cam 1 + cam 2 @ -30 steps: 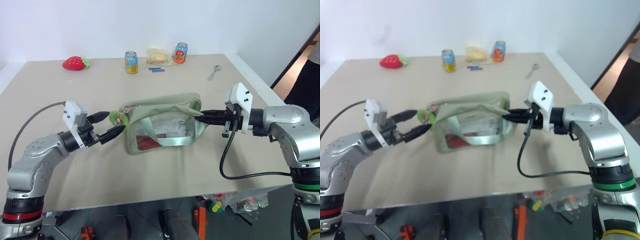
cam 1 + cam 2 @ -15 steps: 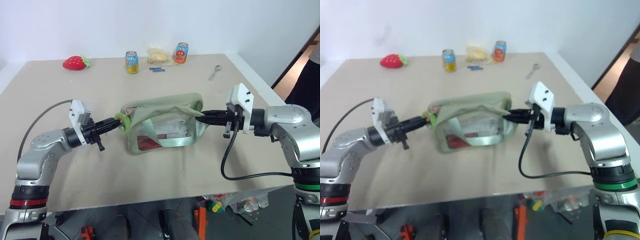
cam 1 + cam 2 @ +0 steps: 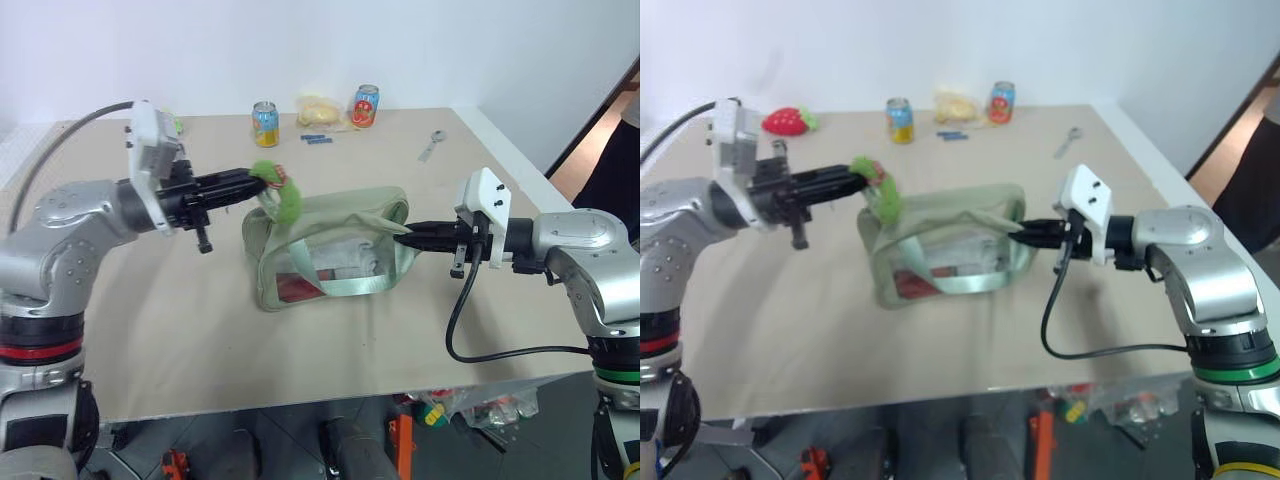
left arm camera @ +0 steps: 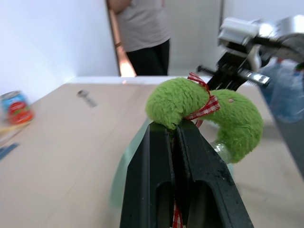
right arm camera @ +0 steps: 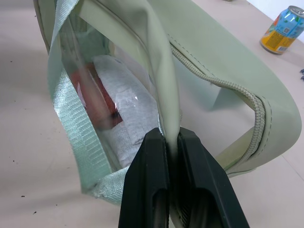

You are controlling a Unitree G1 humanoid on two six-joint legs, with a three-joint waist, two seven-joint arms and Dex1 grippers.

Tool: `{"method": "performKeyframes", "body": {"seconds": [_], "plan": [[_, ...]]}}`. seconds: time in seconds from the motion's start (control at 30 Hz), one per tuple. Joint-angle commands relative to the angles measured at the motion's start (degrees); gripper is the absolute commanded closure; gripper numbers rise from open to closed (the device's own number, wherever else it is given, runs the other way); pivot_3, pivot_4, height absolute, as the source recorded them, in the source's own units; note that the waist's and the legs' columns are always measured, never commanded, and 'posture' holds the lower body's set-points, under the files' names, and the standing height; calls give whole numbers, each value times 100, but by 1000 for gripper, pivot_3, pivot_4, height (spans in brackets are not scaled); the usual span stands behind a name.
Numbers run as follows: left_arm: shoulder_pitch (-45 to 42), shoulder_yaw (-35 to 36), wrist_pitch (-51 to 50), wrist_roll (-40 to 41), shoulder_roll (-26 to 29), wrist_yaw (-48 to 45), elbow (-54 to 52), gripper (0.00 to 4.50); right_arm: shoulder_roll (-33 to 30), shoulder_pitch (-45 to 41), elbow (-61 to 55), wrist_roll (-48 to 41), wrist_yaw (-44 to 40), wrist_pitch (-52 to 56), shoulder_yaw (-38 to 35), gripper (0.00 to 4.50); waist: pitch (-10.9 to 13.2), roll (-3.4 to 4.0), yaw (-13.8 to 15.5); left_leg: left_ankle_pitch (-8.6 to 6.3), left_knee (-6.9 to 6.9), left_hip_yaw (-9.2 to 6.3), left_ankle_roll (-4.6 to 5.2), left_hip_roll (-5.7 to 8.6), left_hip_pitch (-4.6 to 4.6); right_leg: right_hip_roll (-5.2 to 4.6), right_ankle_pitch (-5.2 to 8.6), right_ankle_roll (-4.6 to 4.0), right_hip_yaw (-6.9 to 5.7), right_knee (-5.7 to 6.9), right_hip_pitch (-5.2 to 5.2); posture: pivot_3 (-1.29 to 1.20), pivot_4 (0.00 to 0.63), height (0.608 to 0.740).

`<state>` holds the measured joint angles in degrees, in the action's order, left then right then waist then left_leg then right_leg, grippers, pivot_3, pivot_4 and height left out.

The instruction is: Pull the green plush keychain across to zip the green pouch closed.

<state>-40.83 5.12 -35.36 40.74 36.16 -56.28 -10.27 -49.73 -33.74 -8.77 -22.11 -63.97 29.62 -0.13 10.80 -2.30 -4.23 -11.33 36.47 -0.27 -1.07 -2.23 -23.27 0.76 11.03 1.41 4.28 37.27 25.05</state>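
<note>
Zip travel runs along the green pouch (image 3: 330,250) top, from the left gripper (image 3: 262,180), fingers clamped on the green plush keychain (image 3: 281,196) above the left end, toward the right gripper (image 3: 402,236), pinching the far end's fabric.

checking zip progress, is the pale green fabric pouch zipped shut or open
Open. The pale sage-green fabric pouch gapes along its top, and the fuzzy lime-green plush keychain sits at its left end, in the left gripper.
</note>
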Motion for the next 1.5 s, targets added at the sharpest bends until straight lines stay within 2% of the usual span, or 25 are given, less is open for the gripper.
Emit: {"method": "performKeyframes", "body": {"seconds": [0.03, 0.3, 0.47, 0.5, 0.53, 0.7, 0.87, 0.97, 1.17, 1.27, 1.37, 1.43, 1.5], "plan": [[-320, -334, 330, -414, -366, 285, 145, 4478, -33, -57, 42, 54, -91, -55, 83, 4500, 0, 0, -5, 0, 1, 1, 0, 1, 0, 0, -2, 3, 1, 0, 0, 0, 150, 740], [-692, -683, 680, -1211, -1107, 897, 943, 4478, -10, -6, -28, 68, -38, -86, 84, 4500, 0, 0, 17, 1, 1, -5, 0, 8, 1, 1, -10, 16, 6, 0, -2, 0, 150, 740], [-570, -1043, 401, -1223, -745, 137, 683, 4478, -17, -39, 7, 85, -46, -110, 92, 4500, 0, 0, 3, 1, 0, 3, -1, 12, 1, -1, -18, 30, 17, -1, 0, 0, 150, 740], [-544, -1062, 317, -1151, -677, 1, 598, 3781, -16, -50, 22, 99, -55, -129, 107, 4500, 0, 0, 3, 1, -1, 2, -1, 11, 0, -1, -17, 30, 16, -1, 1, 0, 150, 740], [-537, -1061, 224, -1083, -611, -94, 523, 3408, -6, -64, 36, 106, -63, -142, 124, 4500, 0, 0, 2, 1, -1, 2, -1, 11, 1, -1, -17, 29, 16, -1, 2, 0, 150, 740], [-632, -864, -78, -966, -230, -332, 398, 1801, 60, -139, 56, 91, -81, -135, 194, 4500, 0, 0, -11, 1, 0, 2, -1, 10, 3, -1, -7, 11, 16, -1, 1, 0, 150, 740], [-692, -686, -212, -951, 418, -687, 456, 80, 102, -198, 177, 131, -148, -217, 267, 4500, 0, 0, -30, 1, 0, 1, -1, 6, 6, 2, -7, 11, 15, 0, 2, 0, 150, 740], [-522, -552, -312, -910, 797, -836, 335, 12, 134, -237, 238, 142, -189, -257, 299, 4500, 0, 0, -36, 1, 0, 2, 0, 6, 5, 2, -6, 9, 15, 0, 2, 0, 150, 740], [583, -42, -653, -587, 1393, -754, -594, 12, 192, -273, 298, 144, -230, -288, 323, 4500, 0, 0, -54, 0, -9, 6, 0, -3, 4, 3, 1, -1, 11, 0, 8, 0, 150, 740], [1214, 338, -845, -332, 1391, -487, -1046, 12, 198, -261, 325, 162, -258, -316, 320, 4500, 0, 0, -53, 0, -9, 7, 0, -6, 4, 3, 2, -4, 10, 0, 8, 0, 150, 740], [1705, 522, -855, -192, 1031, 46, -1441, 12, 211, -269, 366, 189, -278, -347, 317, 4500, 0, -1, -43, 1, -7, 7, 0, -8, 9, 2, 2, -3, 7, 0, 5, 0, 150, 740], [1838, 476, -761, -252, 844, 273, -1478, 522, 223, -284, 383, 199, -281, -355, 321, 4500, 1, -2, -37, 1, -3, 6, -1, -9, 9, 2, 2, -4, 5, 0, 4, 0, 150, 740], [1901, 436, -542, -445, 607, 578, -1425, 1290, 228, -286, 373, 199, -291, -354, 322, 4500, 1, -2, -36, 3, 1, 6, -3, -8, 8, 3, 2, -4, 5, 0, 3, 0, 150, 740]]}}
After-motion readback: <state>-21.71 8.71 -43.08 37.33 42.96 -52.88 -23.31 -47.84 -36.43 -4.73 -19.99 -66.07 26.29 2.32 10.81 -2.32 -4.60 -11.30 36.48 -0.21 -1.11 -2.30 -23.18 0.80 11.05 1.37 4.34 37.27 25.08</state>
